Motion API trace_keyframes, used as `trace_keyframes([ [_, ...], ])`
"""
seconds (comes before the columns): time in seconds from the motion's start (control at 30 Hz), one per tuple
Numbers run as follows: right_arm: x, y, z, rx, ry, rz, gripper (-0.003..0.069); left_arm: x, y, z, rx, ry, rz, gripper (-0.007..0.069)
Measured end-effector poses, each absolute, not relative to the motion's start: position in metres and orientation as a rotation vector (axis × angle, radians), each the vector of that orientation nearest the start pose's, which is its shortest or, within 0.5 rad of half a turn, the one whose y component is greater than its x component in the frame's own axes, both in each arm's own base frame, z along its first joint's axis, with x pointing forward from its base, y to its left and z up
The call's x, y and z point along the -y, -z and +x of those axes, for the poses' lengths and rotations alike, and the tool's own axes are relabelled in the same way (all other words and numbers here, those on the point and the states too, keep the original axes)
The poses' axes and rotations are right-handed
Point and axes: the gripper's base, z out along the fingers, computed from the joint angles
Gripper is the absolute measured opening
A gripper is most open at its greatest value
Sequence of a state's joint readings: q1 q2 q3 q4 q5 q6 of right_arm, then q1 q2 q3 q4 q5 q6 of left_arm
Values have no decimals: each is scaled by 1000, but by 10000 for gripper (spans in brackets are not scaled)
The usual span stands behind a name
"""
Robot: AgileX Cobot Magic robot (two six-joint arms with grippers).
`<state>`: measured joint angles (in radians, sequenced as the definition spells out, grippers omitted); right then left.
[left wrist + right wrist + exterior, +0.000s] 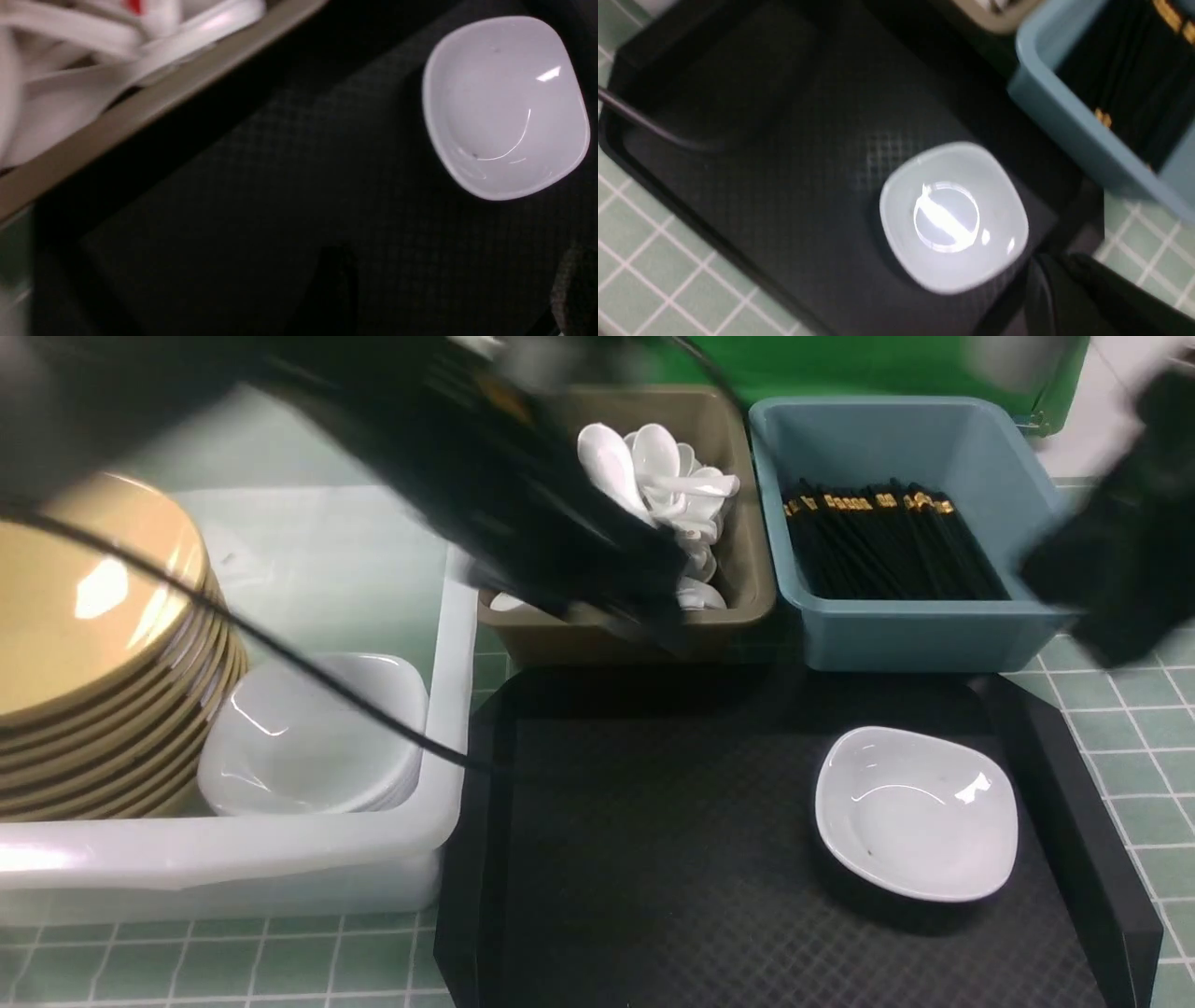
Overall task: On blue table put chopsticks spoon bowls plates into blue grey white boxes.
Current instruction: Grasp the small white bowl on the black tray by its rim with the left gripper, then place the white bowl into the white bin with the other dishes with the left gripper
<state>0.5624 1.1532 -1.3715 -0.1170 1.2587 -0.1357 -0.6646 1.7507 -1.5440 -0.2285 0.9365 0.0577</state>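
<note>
One white plate (920, 812) (504, 107) (952, 219) lies alone on the black tray (653, 859). My left gripper (653, 607) (458, 261) hangs blurred at the front rim of the olive-grey box (747, 597), which is piled with white spoons (653, 476). Its jaws stand wide apart with only tray between them. My right gripper (1111, 616) (1045, 266) is shut and empty, just right of the plate near the blue box (915, 635), which holds black chopsticks (887, 551). The white box (233, 859) holds stacked tan bowls (84, 616) and white plates (308, 737).
The black tray has raised edges and sits on the blue table (1139, 728), directly in front of the grey and blue boxes. The left arm's cable (308, 672) drapes over the white box. A green bin (887, 364) stands behind.
</note>
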Motion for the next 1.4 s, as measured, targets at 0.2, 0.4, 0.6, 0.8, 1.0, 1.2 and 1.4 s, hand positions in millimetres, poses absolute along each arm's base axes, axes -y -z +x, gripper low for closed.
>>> trace_keyframes([
  [0.2, -70, -408, 140, -2367, -24, -775, 46, 320, -249, 312, -2554, 497, 954, 533],
  [0.4, -64, -405, 131, -2363, -23, -768, 46, 350, -210, 332, -2559, 492, 983, 531],
  [0.6, -64, -405, 130, -2361, -18, -769, 46, 369, -174, 351, -2563, 484, 989, 450],
  [0.8, -64, -405, 131, -2349, -18, -771, 46, 372, -175, 351, -2576, 516, 994, 86],
  [1.0, -66, -408, 132, -2314, -43, -766, 46, 360, -226, 343, -2512, 512, 1048, 9],
  [1.2, -83, -429, 136, -2197, -195, -864, 46, 285, -351, 331, -2386, 409, 987, 4],
  [1.4, -120, -440, 156, -2108, -400, -1047, 46, 172, -429, 292, -2381, 240, 787, 4],
])
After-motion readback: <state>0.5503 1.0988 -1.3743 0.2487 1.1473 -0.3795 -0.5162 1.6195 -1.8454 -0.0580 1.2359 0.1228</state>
